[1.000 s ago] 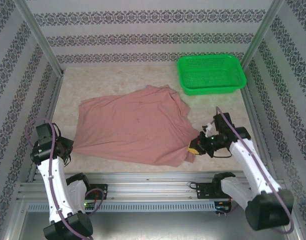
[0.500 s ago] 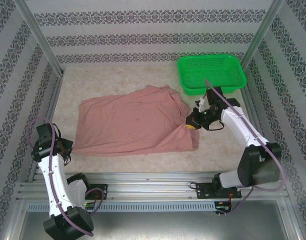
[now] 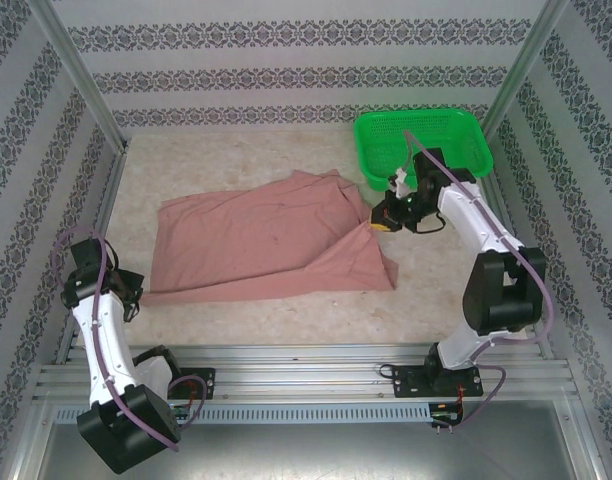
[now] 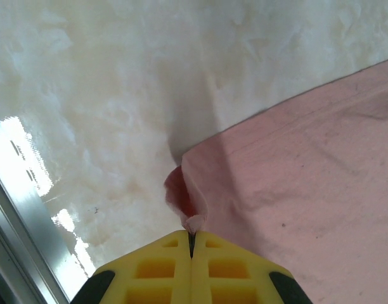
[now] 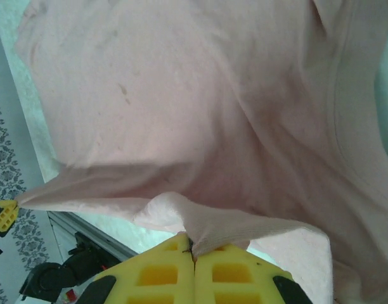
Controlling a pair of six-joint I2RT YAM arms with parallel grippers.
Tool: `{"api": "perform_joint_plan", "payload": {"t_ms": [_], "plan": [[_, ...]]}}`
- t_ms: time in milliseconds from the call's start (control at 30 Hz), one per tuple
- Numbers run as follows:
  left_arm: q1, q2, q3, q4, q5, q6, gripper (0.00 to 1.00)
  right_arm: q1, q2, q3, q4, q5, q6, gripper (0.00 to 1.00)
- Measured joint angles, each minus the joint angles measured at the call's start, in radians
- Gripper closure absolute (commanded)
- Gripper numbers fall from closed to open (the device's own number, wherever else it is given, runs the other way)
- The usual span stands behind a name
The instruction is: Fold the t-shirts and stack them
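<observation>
Here, patterned walls (image 3: 286,60) enclose your mottled beige table (image 3: 236,335); the t-shirt (image 3: 256,245) stretches left to right, left gripper (image 3: 138,296) and right gripper (image 3: 384,222) each clamped on an end.

Salmon-pink t-shirt (image 3: 256,245), green mesh basket (image 3: 386,135), mottled beige table (image 3: 236,160), grey floral-striped walls (image 3: 286,70).

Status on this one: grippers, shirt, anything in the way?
Left gripper shut on t-shirt corner; right gripper shut on its opposite edge, lifted. Not yet folded. Green basket close beside right gripper.
</observation>
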Motion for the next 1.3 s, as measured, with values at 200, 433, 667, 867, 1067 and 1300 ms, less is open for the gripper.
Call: {"api": "perform_joint_plan", "payload": {"t_ms": [200,433,667,867,1067,1300], "plan": [[0.0,0.005,-0.011,0.028,0.01,0.001,1.0,0.02,0.11,0.16,-0.028,0.004,-0.046,1.0],[0.0,0.017,-0.041,0.058,0.017,0.001,1.0,0.068,0.22,0.288,-0.066,0.013,-0.088,1.0],[0.0,0.077,-0.043,0.122,0.03,0.013,1.0,0.072,0.259,0.312,-0.081,0.019,-0.092,1.0],[0.0,0.163,-0.043,0.182,0.06,0.023,1.0,0.072,0.285,0.325,-0.082,0.024,-0.092,1.0],[0.0,0.245,-0.041,0.22,0.071,0.033,1.0,0.072,0.301,0.328,-0.08,0.027,-0.092,1.0],[0.0,0.346,-0.009,0.239,0.081,0.065,1.0,0.071,0.308,0.337,-0.073,0.034,-0.092,1.0]]}}
